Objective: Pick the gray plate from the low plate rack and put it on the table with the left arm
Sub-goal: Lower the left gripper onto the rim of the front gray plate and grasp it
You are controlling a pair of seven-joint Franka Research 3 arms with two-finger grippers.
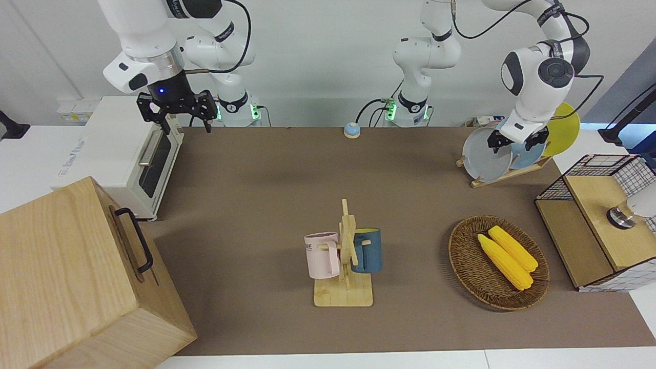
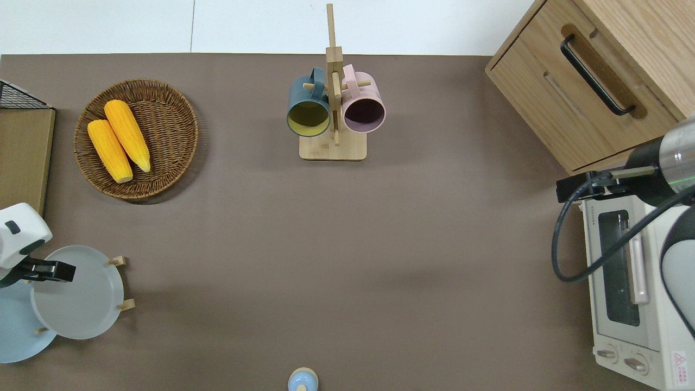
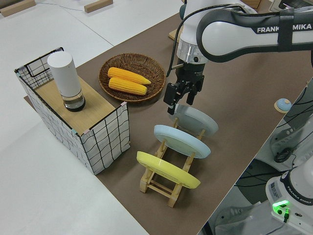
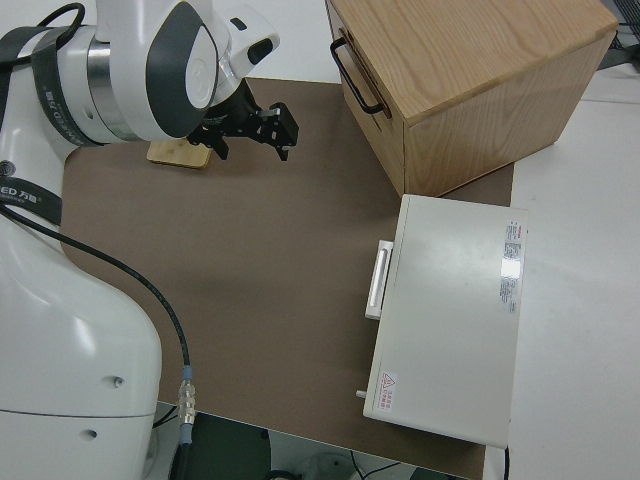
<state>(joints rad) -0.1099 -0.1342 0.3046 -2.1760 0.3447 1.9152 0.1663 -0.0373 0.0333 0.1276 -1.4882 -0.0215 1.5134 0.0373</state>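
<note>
The gray plate [image 1: 483, 155] leans in the low plate rack [image 1: 505, 176] at the left arm's end of the table [image 1: 256, 205], in the slot farthest from the table edge there. It also shows in the overhead view [image 2: 81, 298] and the left side view [image 3: 199, 121]. My left gripper [image 1: 515, 141] is open and has come down onto the plate's upper rim, with its fingers spread to either side of it [image 3: 178, 98]. My right gripper [image 1: 177, 110] is open and empty, its arm parked.
A light blue plate [image 3: 181, 140] and a yellow plate [image 3: 166, 169] lean in the same rack. A wicker basket of corn [image 1: 498, 261], a wire crate [image 1: 599, 220], a mug stand [image 1: 346, 256], a toaster oven [image 1: 123, 154] and a wooden cabinet [image 1: 66, 277] stand around.
</note>
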